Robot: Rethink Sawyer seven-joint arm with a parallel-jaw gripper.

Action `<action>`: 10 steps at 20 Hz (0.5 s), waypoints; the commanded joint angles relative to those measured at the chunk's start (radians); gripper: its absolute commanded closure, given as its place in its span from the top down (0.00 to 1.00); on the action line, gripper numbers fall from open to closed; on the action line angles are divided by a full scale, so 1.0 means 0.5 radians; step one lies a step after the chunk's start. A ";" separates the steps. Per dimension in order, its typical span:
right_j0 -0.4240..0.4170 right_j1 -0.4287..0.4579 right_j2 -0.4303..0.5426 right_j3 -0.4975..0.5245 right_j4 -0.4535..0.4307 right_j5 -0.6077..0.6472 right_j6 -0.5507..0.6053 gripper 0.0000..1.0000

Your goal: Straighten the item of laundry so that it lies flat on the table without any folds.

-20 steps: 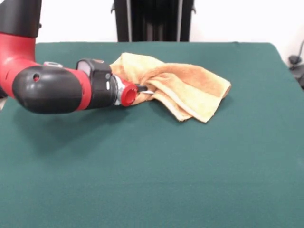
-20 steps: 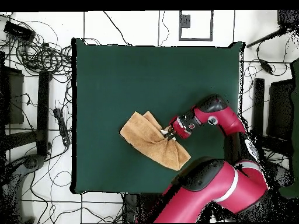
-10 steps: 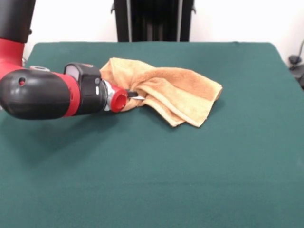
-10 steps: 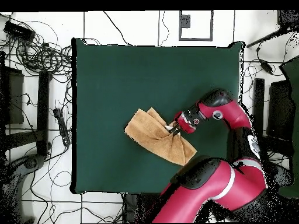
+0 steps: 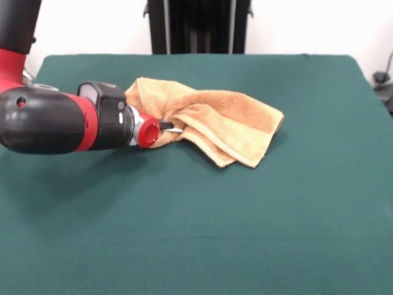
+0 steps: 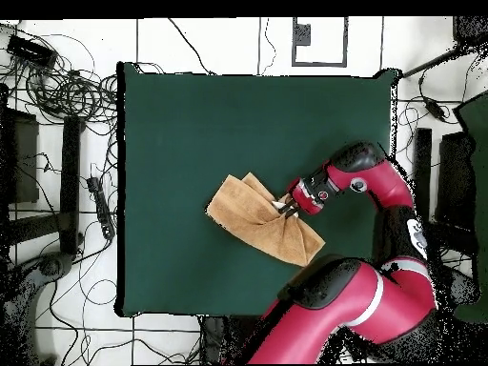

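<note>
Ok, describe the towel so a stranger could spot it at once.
Find the dark green table. On its far half lies the towel, a rumpled orange-tan terry cloth folded over itself. The gripper of the red and black arm pinches its edge; it is the only cloth on the table.

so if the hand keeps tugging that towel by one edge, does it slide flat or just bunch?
Probably floppy: the towel lies in soft overlapping folds, so it should drape, not hold shape. Likely light, yet its terry pile on the felt-like table may grip, so it could bunch. The hand meets it at one edge, so far layers may lag.
</note>
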 commanded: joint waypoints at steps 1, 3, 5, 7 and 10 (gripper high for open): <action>0.032 0.104 -0.008 -0.265 -0.324 -1.248 -0.009 0.00; 0.014 0.063 0.023 -0.202 -0.399 -1.534 -0.100 0.00; -0.018 0.016 0.087 -0.125 -0.494 -1.876 -0.243 0.00; -0.058 -0.045 0.169 -0.027 -0.615 -2.247 -0.399 0.00; -0.077 -0.081 0.209 0.030 -0.694 -2.322 -0.362 0.00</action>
